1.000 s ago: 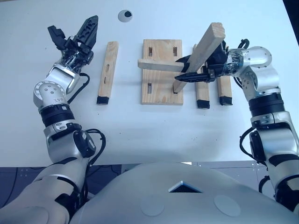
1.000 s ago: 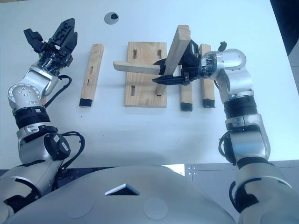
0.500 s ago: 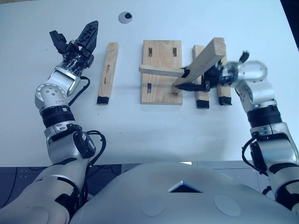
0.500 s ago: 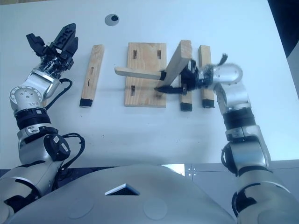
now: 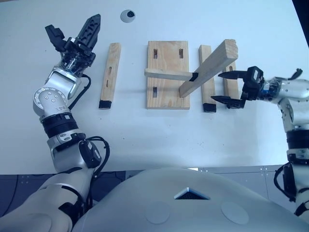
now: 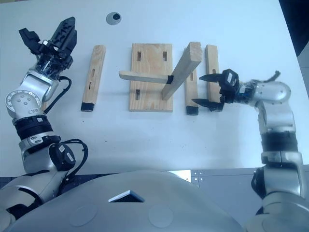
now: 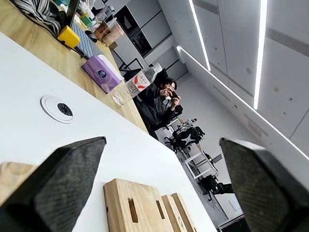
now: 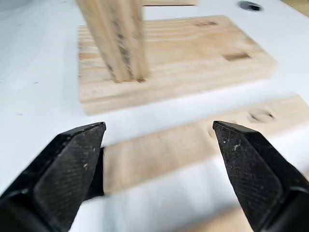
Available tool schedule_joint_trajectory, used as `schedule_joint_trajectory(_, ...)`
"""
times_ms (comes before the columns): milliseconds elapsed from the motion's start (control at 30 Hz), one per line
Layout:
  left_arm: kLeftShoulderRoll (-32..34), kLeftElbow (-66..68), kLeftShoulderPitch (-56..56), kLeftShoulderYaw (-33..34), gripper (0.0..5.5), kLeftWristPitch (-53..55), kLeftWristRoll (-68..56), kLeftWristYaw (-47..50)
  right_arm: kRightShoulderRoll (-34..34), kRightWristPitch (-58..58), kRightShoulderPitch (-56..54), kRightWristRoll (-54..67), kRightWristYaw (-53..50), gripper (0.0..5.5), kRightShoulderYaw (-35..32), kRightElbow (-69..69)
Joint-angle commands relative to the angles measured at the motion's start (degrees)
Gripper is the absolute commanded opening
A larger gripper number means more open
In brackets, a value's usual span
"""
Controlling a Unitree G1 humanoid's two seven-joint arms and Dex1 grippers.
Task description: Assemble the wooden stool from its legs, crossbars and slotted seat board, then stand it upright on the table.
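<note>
Wooden leg point(image 5: 210, 67) stands in seat board point(image 5: 166, 100) — right gripper point(image 5: 216, 87) apart, fingers spread.

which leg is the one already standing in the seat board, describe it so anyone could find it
Find the slotted seat board lying flat mid-table. At its near right corner one leg stands up from it, with a crossbar sticking out of it over the board. The other three legs lie flat on the table.
</note>
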Motion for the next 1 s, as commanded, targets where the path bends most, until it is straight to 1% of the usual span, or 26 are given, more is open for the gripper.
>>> schedule_joint_trajectory(33, 0.1, -1.0, 1.7, 0.3, 4.33, -0.3, 0.3, 2.1, 10.5, 13.3, 6.2, 5.5, -21.8, 4.11, -7.0, -15.3)
schedule_joint_trajectory(100, 0.3, -1.7, 2.5, 0.5, 4.33, 0.0, -0.1, 2.7, 13.0, 19.9, 9.0, 2.0, -32.5, 4.11, -6.5, -23.5)
schedule_joint_trajectory(200, 0.2, -1.3, 2.6, -0.4, 4.33, 0.3, 0.4, 3.1, 16.1, 34.8, 10.6, 1.9, -43.1, 4.11, -3.9, -34.3)
schedule_joint_trajectory(267, 0.4, -1.1, 2.7, -1.5, 4.33, 0.1, 1.2, 2.5, 17.0, 39.7, 10.9, 0.6, -47.0, 4.11, -1.9, -38.2)
schedule_joint_trajectory(367, 0.7, 0.2, 2.4, -2.0, 4.33, -0.5, 1.7, 2.0, 17.4, 43.8, 11.9, -0.9, -49.8, 4.11, 0.5, -40.1)
schedule_joint_trajectory(567, 0.2, 0.8, 2.8, -2.1, 4.33, -1.1, 2.1, 1.8, 19.6, 48.3, 13.3, -2.5, -54.4, 4.11, 2.4, -38.8)
schedule_joint_trajectory(700, -0.6, 0.7, 3.2, -2.7, 4.33, -1.3, 2.1, 2.3, 21.7, 49.0, 13.1, -2.1, -55.1, 4.11, 1.6, -32.2)
schedule_joint_trajectory(800, -0.5, 1.4, 3.0, -2.8, 4.33, -1.5, 2.4, 2.1, 22.1, 48.8, 13.1, -2.5, -55.1, 4.11, 2.1, -30.9)
schedule_joint_trajectory(867, -0.5, 1.7, 2.9, -2.3, 4.33, -1.6, 2.1, 2.2, 21.8, 48.2, 13.2, -3.4, -55.4, 3.75, 3.1, -30.8)
schedule_joint_trajectory(900, -0.5, 1.7, 2.9, -2.2, 4.33, -1.6, 2.0, 2.3, 21.4, 47.9, 13.2, -4.4, -55.8, 3.67, 3.9, -31.1)
schedule_joint_trajectory(1000, -0.4, 1.8, 2.8, -2.3, 4.33, -1.7, 2.1, 2.2, 17.7, 46.2, 12.9, -11.1, -57.5, 3.07, 8.6, -31.5)
